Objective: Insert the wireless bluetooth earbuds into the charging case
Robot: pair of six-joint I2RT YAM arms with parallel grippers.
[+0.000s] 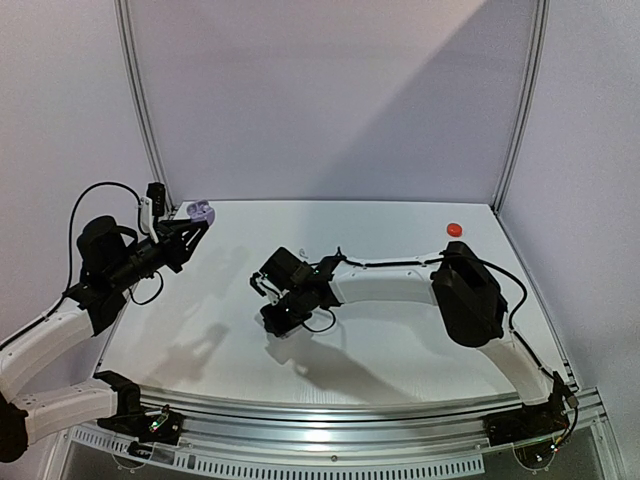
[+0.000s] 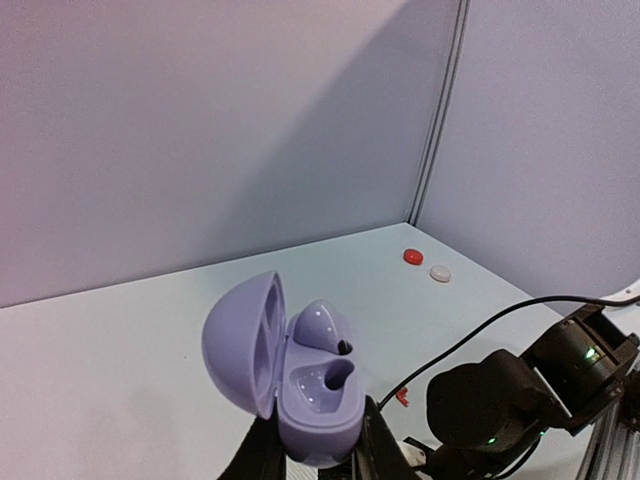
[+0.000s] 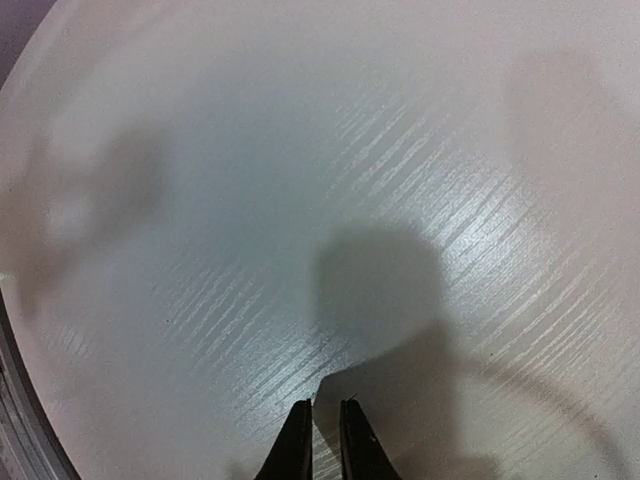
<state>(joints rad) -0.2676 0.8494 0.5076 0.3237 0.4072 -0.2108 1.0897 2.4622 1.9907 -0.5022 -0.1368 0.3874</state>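
Your left gripper (image 2: pixel 318 442) clamps the open lilac charging case (image 2: pixel 308 400) above the worktop's (image 1: pixel 400 340) far-left corner.
One bluish-lilac earbud (image 2: pixel 322 326) looks seated inside it. Your right gripper (image 3: pixel 324 406) hovers over mid-worktop, fingers almost together, holding nothing.

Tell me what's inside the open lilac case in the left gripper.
One lilac earbud sits at the back of the lilac case; the near socket looks empty. The left gripper hides its underside.

L gripper (image 2: pixel 318 455): cut at btm | red speck (image 2: pixel 402 396): maybe earbud
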